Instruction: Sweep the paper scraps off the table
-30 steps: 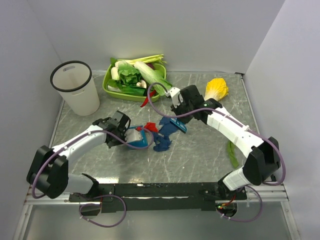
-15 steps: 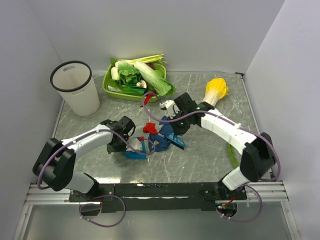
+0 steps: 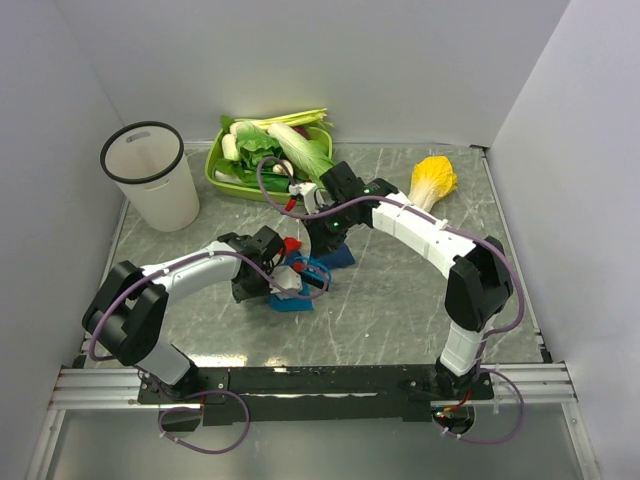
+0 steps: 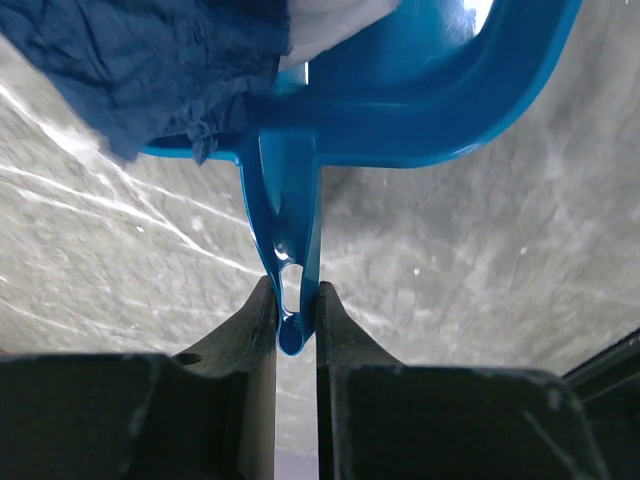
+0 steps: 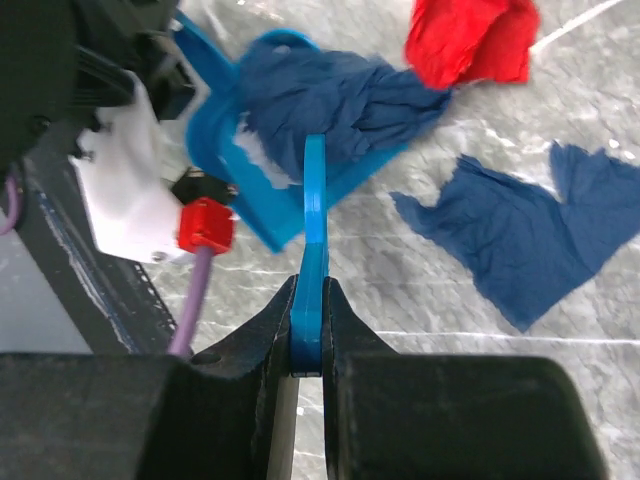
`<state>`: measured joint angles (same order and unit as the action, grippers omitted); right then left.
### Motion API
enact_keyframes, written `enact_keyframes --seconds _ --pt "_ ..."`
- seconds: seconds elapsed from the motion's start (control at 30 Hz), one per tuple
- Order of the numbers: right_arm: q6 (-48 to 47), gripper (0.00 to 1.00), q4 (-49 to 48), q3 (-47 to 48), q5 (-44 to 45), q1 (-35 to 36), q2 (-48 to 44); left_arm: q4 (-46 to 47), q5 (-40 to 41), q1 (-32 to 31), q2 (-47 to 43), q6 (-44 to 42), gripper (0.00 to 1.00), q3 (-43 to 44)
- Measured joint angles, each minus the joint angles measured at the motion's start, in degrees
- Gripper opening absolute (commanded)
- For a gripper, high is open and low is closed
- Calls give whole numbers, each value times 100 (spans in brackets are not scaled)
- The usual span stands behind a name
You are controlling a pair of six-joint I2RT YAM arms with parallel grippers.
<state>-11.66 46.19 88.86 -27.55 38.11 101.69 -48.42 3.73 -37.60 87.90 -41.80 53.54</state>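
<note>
Nearest the arm bases, the left hand [image 4: 296, 318] is clamped tight on the stub handle of the light-blue dustpan [image 4: 430, 100], one finger on each side of it. The dustpan rests on the bench [image 3: 400, 310] with its mouth turned toward the right arm. A crumpled dark blue scrap [image 5: 335, 95] fills much of the dustpan, and a white scrap [image 4: 335, 18] is tucked beside it.

At the dustpan's mouth, the right hand [image 5: 310, 305] is nearly closed on a thin blue sweeper blade [image 5: 315, 190], held edge-on with its tip at the lip. A red scrap [image 5: 465, 40] lies just beside the dustpan's mouth, outside it. A flat dark blue scrap [image 5: 530, 230] lies on the bench near the dustpan, apart from it, on the right arm's side.

The step in hand looks like the sweep itself, partly done. The next move likely calls for carrying the blade behind the red scrap and the flat dark blue scrap and drawing them to the mouth while the dustpan is held steady; the flat piece may slip under the blade.

Well beyond the dustpan stand a lime-green tray [image 3: 225, 178] of vegetables, a white bin [image 3: 160, 195] and a yellow vegetable [image 3: 432, 178].
</note>
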Motion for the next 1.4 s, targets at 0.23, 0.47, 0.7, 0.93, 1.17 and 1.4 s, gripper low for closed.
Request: enact_keyframes --seconds 0.23,0.47,0.7,0.93,1.17,1.4 --pt "-184 0 153 -59 -57 -79 0 330 -142 0 0 487 1 -9" --pt "-675 0 468 -44 90 -140 -26 426 -256 2 -59 903 1 -92" --pt "-1351 0 560 -35 315 -153 -369 271 -229 264 -629 992 1 -286" --pt "-1746 0 313 -33 420 -282 -728 66 -81 850 -1244 944 1 -319" --pt "-1650 0 -166 162 592 -365 -555 -151 76 1377 -1405 761 1 -382" --pt "-1453 0 -890 234 1014 -365 -205 -234 205 1853 -1298 640 1 -382"
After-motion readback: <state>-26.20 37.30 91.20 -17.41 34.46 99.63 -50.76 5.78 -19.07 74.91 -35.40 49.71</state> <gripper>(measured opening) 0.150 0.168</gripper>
